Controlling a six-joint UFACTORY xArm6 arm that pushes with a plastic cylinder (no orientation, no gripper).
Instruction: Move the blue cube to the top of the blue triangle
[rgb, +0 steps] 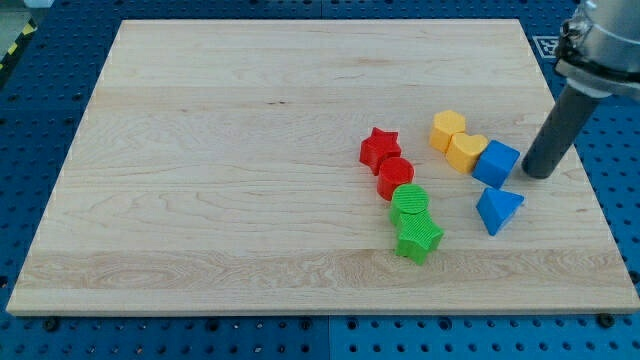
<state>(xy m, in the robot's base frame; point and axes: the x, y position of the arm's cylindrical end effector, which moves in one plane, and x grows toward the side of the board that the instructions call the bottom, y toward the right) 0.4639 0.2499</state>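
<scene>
The blue cube (496, 163) sits on the wooden board (220, 170) at the view's right, touching a yellow heart (467, 151). The blue triangle (498, 209) lies just below the cube, a small gap apart. My tip (538, 174) is on the board just right of the blue cube, close to its right face and above and right of the triangle.
A yellow block (448, 129) sits up-left of the yellow heart. A red star (380, 148) and red cylinder (395, 177) stand left of the cube. A green cylinder (409, 203) and green star (418, 239) lie below them. The board's right edge is near my tip.
</scene>
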